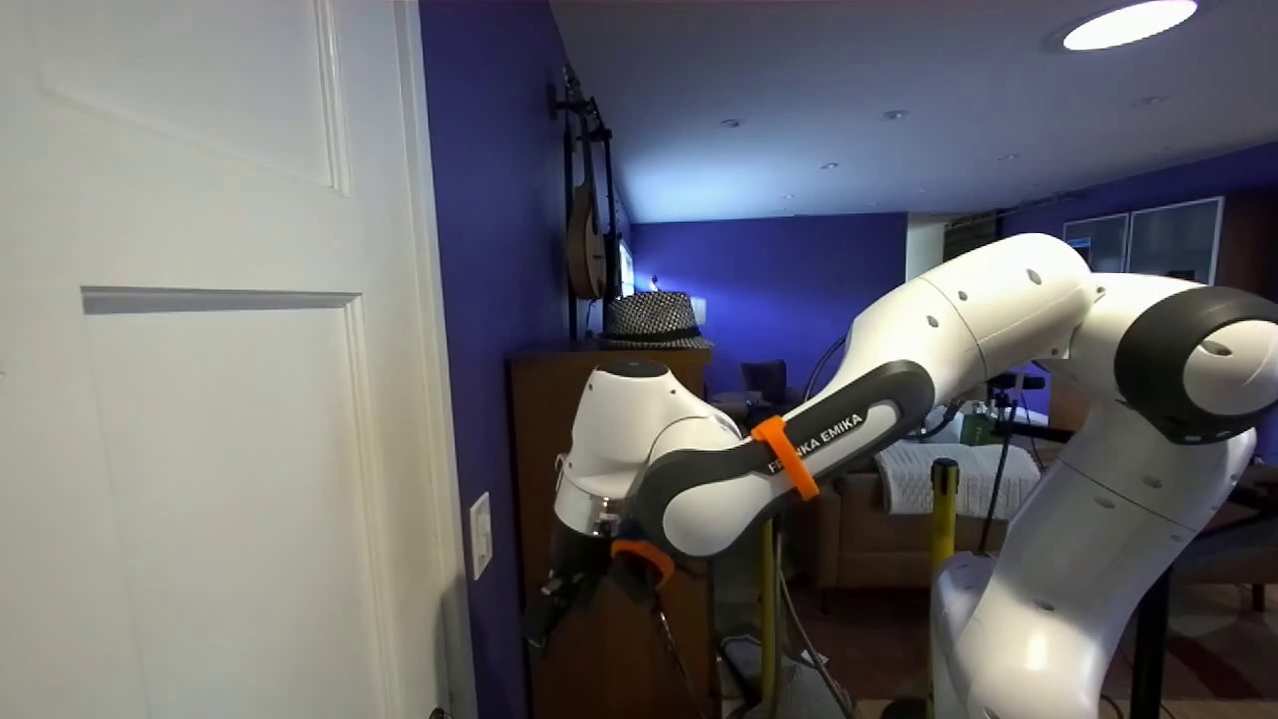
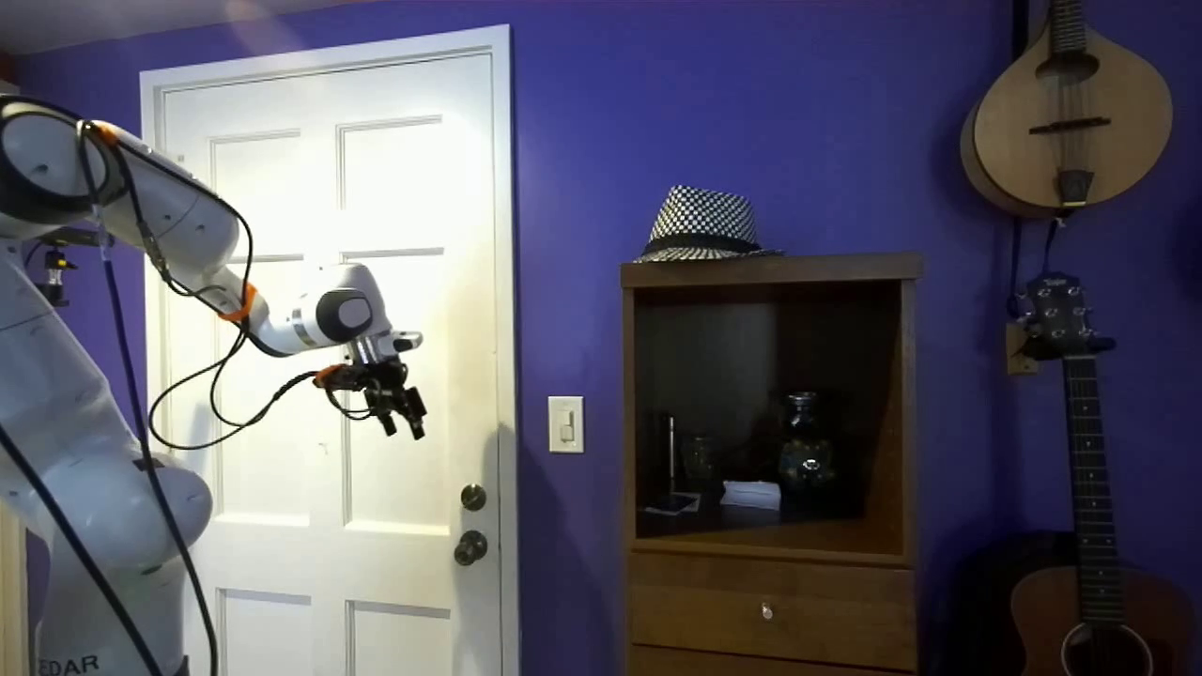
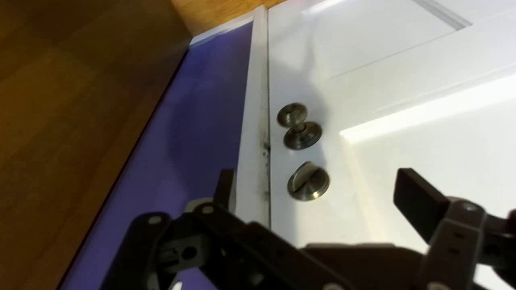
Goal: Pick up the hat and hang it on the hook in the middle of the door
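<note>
The hat, with a black-and-white checked weave and a dark band, sits upright on top of the brown cabinet in both exterior views (image 1: 654, 318) (image 2: 704, 221). The white panelled door (image 2: 324, 479) stands left of the cabinet, and it also shows in the wrist view (image 3: 403, 76). I cannot make out a hook on it. My gripper (image 2: 403, 432) points down in front of the door, lower than the hat and apart from it. In the wrist view the gripper (image 3: 314, 187) is open, with nothing between its fingers. The hat is out of the wrist view.
The brown cabinet (image 2: 770, 272) has an open shelf with a jar (image 2: 806, 451) and small items. A light switch (image 2: 565, 424) is on the purple wall. A door knob (image 2: 470, 548) and deadbolt (image 2: 473, 497) stick out. A mandolin (image 2: 1066, 122) and guitar (image 2: 1099, 601) are at the right.
</note>
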`<state>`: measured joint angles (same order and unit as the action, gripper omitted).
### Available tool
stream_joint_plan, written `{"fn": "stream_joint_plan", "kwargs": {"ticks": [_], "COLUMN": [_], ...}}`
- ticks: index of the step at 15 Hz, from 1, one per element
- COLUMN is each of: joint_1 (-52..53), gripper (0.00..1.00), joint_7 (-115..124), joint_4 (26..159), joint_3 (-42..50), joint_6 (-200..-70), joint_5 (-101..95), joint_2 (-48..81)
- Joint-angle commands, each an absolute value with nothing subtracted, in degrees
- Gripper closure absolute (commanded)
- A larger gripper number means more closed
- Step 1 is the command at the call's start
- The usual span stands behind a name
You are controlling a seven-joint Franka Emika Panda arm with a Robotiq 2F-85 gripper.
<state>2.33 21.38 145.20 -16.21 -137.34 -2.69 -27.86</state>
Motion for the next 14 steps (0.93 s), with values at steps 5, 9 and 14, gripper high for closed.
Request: {"fn": "stream_joint_plan", "kwargs": {"ticks": [5,9,14], "joint_1": [-2.80,-3.83,-3.09], "gripper": [0.00,0.00,0.00], "joint_7": [10.65,7.52,8.86], "joint_4": [132.46,125.29,124.86], "joint_3": [-11.32,-7.99,-6.58], "joint_6": [-129.43,-121.59,-120.96], "joint_5": [-16.64,-17.85,-16.88], "joint_2": [-26.65,-27.31,-27.63]}}
